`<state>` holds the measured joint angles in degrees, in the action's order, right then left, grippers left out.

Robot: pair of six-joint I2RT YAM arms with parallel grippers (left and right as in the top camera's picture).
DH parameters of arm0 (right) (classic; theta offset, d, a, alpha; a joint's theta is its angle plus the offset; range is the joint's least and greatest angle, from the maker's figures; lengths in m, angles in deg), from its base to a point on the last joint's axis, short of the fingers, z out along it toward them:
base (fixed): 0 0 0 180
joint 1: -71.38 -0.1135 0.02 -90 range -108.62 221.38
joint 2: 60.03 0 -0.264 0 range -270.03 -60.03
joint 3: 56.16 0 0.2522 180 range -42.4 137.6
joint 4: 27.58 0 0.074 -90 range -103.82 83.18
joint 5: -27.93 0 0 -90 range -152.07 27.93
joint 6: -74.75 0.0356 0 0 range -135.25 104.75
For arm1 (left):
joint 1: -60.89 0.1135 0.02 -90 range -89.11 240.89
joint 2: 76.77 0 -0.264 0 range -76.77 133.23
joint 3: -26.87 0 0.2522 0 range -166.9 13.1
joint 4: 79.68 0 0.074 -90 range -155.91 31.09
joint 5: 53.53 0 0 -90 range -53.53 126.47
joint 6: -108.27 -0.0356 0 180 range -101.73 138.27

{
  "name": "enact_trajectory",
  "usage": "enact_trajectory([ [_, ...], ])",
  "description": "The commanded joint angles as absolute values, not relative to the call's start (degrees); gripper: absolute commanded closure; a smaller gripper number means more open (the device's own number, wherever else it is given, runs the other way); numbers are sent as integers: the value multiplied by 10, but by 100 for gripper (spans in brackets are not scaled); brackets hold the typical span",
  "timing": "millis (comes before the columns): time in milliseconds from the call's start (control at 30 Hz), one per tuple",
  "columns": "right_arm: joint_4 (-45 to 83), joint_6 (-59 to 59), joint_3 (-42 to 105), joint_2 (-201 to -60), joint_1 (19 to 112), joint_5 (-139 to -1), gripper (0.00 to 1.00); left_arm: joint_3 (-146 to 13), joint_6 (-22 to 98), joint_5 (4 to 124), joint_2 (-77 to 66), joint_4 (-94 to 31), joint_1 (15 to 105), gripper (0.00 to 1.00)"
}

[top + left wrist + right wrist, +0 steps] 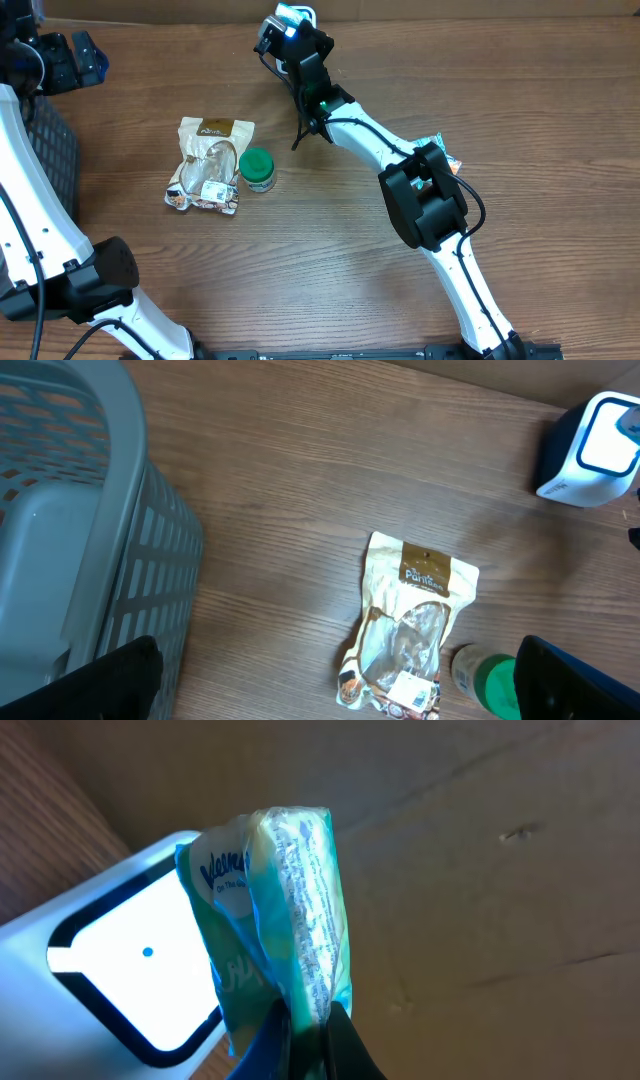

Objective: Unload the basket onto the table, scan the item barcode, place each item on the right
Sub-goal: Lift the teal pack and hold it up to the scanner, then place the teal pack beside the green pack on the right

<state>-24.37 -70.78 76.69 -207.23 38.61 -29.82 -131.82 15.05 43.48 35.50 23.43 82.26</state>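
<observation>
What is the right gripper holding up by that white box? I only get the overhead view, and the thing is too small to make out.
Observer: A Kleenex tissue pack, pinched at its lower end by the right gripper.
Visitor: And the white box?
Observer: It looks like the scanner. Its window glows white with a blue dot, and the pack stands right beside that window.
Visitor: What is the dark grid at the far left?
Observer: The left wrist view shows it is a grey slatted basket.
</observation>
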Motion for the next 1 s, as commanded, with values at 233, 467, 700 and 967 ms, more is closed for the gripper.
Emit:
enact_trajectory([
  [233, -136, -494, 777, -1979, 395, -338, 96, -1330, 144, 435, 345, 234, 819, 0],
  [467, 98, -318, 777, -1843, 414, -484, 96, -1330, 144, 435, 345, 234, 819, 0],
  [700, 378, -86, 777, -1747, 474, -580, 96, -1330, 144, 435, 345, 234, 819, 0],
  [967, 624, 55, 715, -1760, 613, -588, 96, -1330, 144, 435, 345, 234, 819, 0],
])
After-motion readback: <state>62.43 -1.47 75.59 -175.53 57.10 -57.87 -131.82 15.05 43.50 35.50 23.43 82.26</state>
